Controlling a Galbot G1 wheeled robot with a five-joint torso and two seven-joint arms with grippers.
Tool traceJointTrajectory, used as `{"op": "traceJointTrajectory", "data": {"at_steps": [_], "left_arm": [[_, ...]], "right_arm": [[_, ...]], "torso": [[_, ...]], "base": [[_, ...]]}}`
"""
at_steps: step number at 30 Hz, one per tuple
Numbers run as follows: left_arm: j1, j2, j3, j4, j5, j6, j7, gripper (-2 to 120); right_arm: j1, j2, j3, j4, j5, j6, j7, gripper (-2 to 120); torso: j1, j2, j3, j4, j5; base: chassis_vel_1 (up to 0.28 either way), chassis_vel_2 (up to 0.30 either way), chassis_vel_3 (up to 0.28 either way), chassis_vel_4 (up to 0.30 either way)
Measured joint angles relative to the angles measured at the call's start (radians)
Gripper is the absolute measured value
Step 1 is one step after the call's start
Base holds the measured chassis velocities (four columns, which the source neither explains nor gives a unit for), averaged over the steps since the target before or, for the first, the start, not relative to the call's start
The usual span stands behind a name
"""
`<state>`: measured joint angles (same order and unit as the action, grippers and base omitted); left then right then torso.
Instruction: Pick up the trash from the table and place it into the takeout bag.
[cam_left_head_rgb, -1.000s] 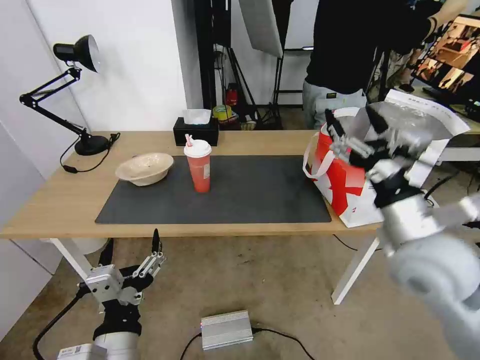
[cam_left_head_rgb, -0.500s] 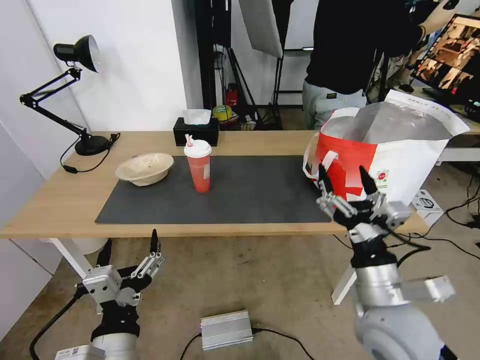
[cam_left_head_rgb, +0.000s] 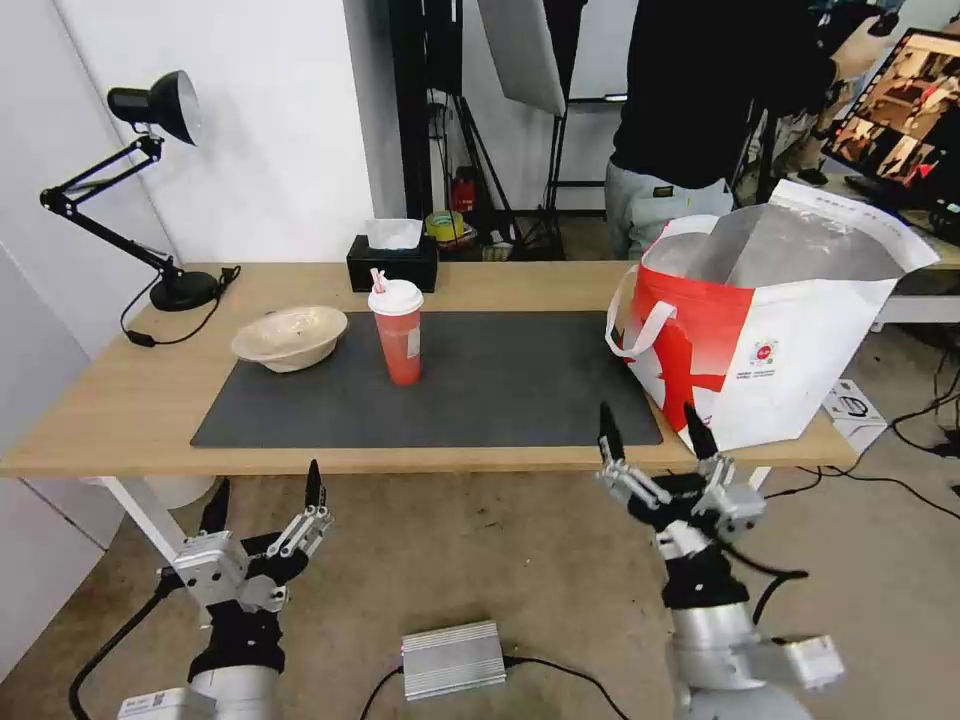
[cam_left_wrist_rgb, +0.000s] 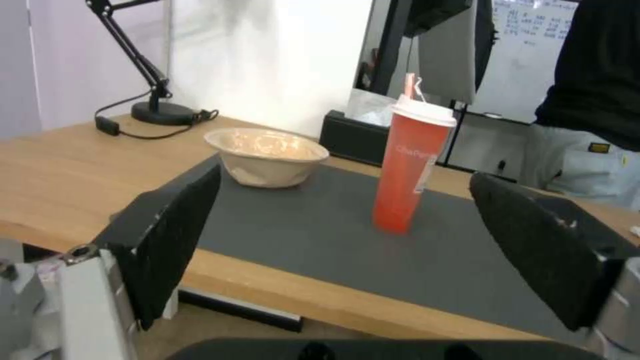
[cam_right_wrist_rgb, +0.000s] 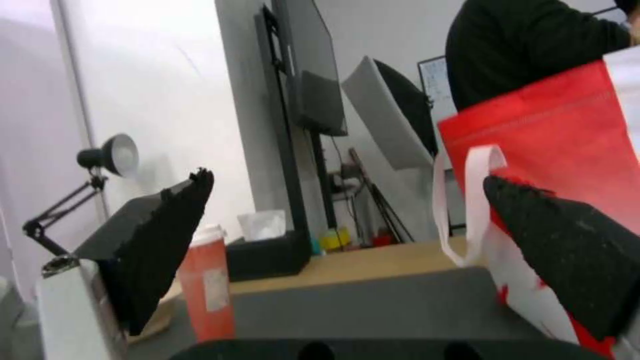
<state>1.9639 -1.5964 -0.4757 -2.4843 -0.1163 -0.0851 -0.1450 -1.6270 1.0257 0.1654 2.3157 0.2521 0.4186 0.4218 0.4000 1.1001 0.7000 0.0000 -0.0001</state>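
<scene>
Takeout bag on wood table, grey mat, left gripper and right gripper fingers spread, empty

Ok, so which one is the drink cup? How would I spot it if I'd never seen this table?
Find the long wooden table and the dark grey mat on it. Toward the mat's left end, a tall red drink cup stands upright, just right of a shallow beige bowl. It is the one red thing on the mat, with a white lid and a straw.
</scene>
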Motion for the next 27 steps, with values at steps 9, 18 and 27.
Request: {"op": "traceJointTrajectory", "data": {"at_steps": [9, 18, 27], "left_arm": [[0.006, 0.000, 0.000, 0.001, 0.007, -0.015, 0.000, 100], [0.015, 0.000, -0.004, -0.004, 0.010, -0.020, 0.000, 100], [0.018, -0.001, -0.005, -0.002, 0.010, -0.020, 0.001, 100]], "right_arm": [[-0.055, 0.026, -0.015, -0.045, -0.057, 0.033, 0.029, 100], [-0.093, 0.026, -0.011, -0.081, -0.075, 0.068, 0.034, 100], [-0.070, 0.018, -0.004, -0.083, -0.077, 0.061, 0.049, 100]], "torso": [[0.000, 0.000, 0.000, 0.0000, 0.0000], [0.000, 0.000, 0.000, 0.0000, 0.0000], [0.000, 0.000, 0.000, 0.0000, 0.0001]], "base": [[0.000, 0.000, 0.000, 0.000], [0.000, 0.000, 0.000, 0.000], [0.000, 0.000, 0.000, 0.000]]}}
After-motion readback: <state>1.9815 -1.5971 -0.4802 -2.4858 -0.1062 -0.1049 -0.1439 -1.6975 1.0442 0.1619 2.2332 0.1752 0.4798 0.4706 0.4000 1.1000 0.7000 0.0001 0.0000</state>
